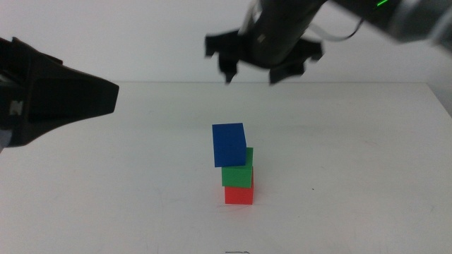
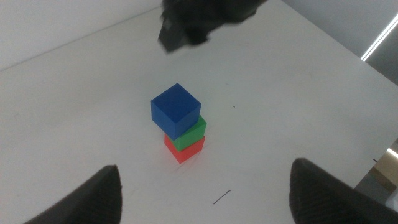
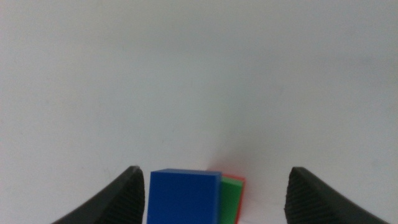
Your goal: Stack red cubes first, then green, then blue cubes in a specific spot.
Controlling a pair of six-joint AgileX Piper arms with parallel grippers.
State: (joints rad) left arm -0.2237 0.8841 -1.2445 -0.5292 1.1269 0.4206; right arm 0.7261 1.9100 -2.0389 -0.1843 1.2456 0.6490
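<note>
**Three cubes up, the top one sitting off-centre**

Nearest to me, the red cube (image 1: 239, 194) is sitting on the white table (image 1: 353, 176), toward the front middle, and that patch is evidently serving as the chosen spot. The green cube (image 1: 237, 174) is resting squarely enough on it. The blue cube (image 1: 229, 144) is lying on top but is overhanging toward the left arm's side and looking slightly tilted, so the column is reading as a stagger and not a clean tower. The right wrist view is showing the same thing: blue face forward, with slivers of green and red peeking out past one edge.

To my eye the stacking order is done, and what is left is getting clear without a bump. Doing that well means lifting straight up and away, with no sideways sweep near the overhanging top cube, since a light nudge on that side looks likely to tip it.

Off to the side, the left gripper (image 2: 205, 186) is waiting high, its jaws spread wide and holding nothing, pointing at the stack from well apart.

Farther back and lower, the right gripper (image 1: 249, 72) is hanging in the air above and behind the stack, pointing down, touching no cube, its jaws splayed apart and empty.
</note>
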